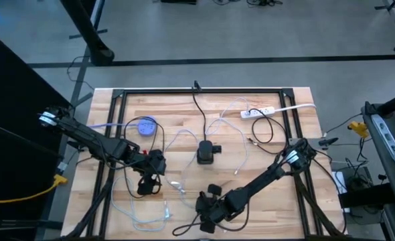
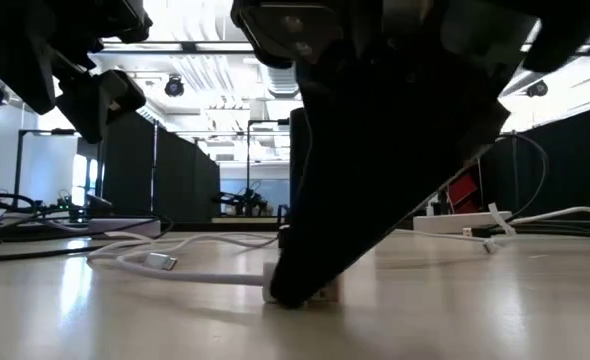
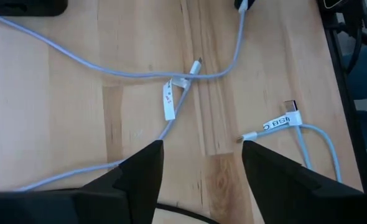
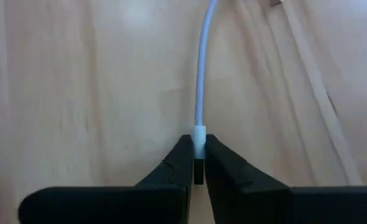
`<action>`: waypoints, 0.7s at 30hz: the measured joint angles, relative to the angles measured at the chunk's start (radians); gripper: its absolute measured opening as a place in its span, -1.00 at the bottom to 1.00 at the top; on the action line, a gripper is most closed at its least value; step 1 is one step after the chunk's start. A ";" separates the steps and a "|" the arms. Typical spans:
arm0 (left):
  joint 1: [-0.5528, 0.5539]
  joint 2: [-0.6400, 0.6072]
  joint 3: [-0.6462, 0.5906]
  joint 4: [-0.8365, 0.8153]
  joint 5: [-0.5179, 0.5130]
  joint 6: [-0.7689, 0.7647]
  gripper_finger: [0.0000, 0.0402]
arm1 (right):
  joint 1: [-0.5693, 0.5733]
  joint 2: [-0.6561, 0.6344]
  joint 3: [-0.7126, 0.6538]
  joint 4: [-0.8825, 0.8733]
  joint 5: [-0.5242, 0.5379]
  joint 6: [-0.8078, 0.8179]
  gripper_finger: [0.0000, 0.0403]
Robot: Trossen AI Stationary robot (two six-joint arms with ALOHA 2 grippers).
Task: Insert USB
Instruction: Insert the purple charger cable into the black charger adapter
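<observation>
Right hand (image 4: 198, 163) is clamped on my USB plug's (image 4: 199, 134) stiff collar; its braided cable (image 4: 201, 74) trails limp and light. Left hand (image 3: 202, 163) hovers apart.

A white cable tag (image 3: 282, 122) reads "USB C" (upside down).

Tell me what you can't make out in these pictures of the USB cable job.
- Plug tip of the white cable: right wrist view, hidden between the right gripper fingers shut on it.
- Sockets on the black hub: high view, too small.
- Table middle: low view, blocked by the dark gripper body.
- Left gripper, open: left wrist view, its base cut off by the edge.
</observation>
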 joint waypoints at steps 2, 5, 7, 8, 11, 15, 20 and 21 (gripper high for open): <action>0.000 0.000 0.000 0.000 0.000 0.000 0.04 | 0.000 -0.025 -0.003 -0.027 -0.022 -0.004 -0.92; 0.000 0.000 0.000 0.002 0.000 0.001 0.06 | -0.004 -0.087 0.003 -0.074 -0.063 -0.047 -0.92; 0.000 0.000 0.000 0.014 -0.006 0.012 0.07 | -0.018 -0.144 0.014 -0.109 -0.104 -0.063 -0.92; 0.000 0.000 0.000 0.024 -0.016 0.023 0.07 | -0.026 -0.173 0.015 -0.128 -0.117 -0.063 -0.92; 0.000 0.000 0.000 0.087 -0.028 0.049 0.08 | -0.045 -0.245 0.014 -0.171 -0.126 -0.042 -0.92; 0.000 0.000 0.000 0.220 -0.028 0.089 0.08 | -0.064 -0.337 0.014 -0.181 -0.116 -0.026 -0.92; 0.001 -0.001 0.001 0.482 -0.026 0.118 0.08 | -0.116 -0.372 0.014 -0.194 -0.110 0.035 -0.92; 0.002 -0.001 0.001 0.518 -0.025 0.131 0.08 | -0.126 -0.372 0.012 -0.189 -0.108 0.035 -0.92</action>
